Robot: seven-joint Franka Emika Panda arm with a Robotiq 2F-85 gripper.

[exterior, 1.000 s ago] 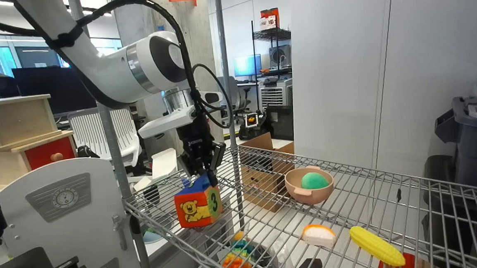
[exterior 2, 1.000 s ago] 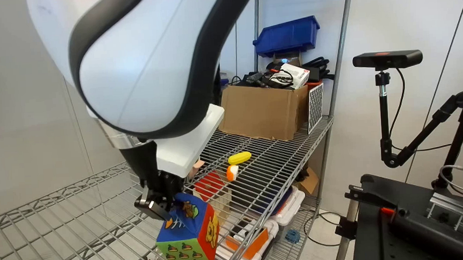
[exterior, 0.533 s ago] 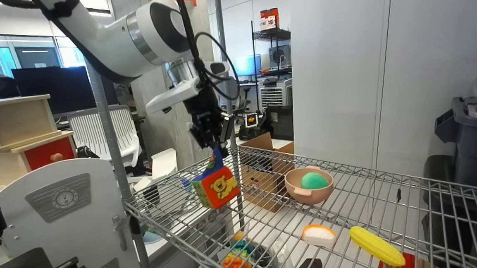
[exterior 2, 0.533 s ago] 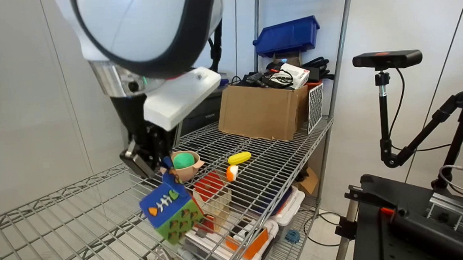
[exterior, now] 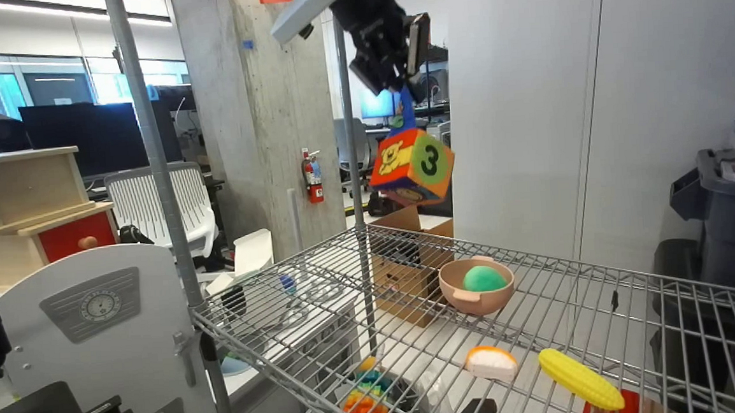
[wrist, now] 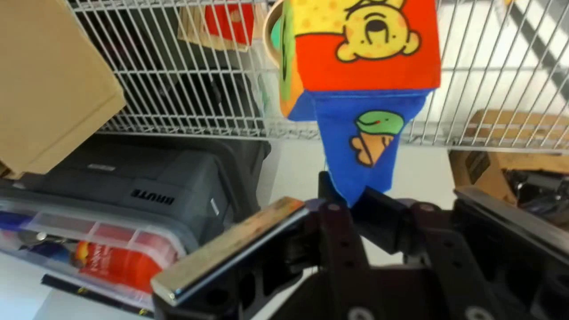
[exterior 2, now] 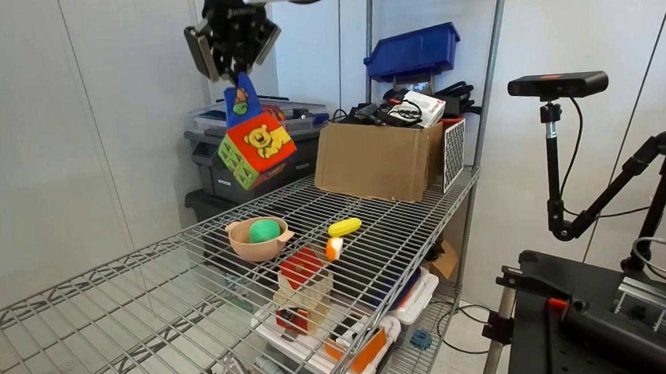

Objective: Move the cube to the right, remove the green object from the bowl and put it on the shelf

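My gripper [exterior: 402,88] is shut on the blue fabric top of the cube [exterior: 413,165]. The cube hangs tilted in the air, well above the wire shelf [exterior: 553,264]. In an exterior view it hangs above the tan bowl [exterior 2: 256,251], apart from it. The green object [exterior 2: 264,230] sits inside the bowl, which rests on the shelf. In the wrist view the fingertips [wrist: 344,200] pinch the blue cloth. There the cube [wrist: 371,58] hides most of the bowl [wrist: 269,31], and only a sliver of the green object [wrist: 276,34] shows.
A yellow toy [exterior: 581,378] and an orange-white toy [exterior: 492,363] lie on the shelf near the bowl. A large cardboard box [exterior 2: 377,162] stands at the shelf's far end. Upright posts [exterior: 160,181] rise at the corners. Grey bins [exterior 2: 218,164] stand behind the shelf.
My gripper has lifted the cube from low over the shelf to high above it, swinging it on the way. The bowl, hidden behind the arm a second ago in an exterior view, now shows.
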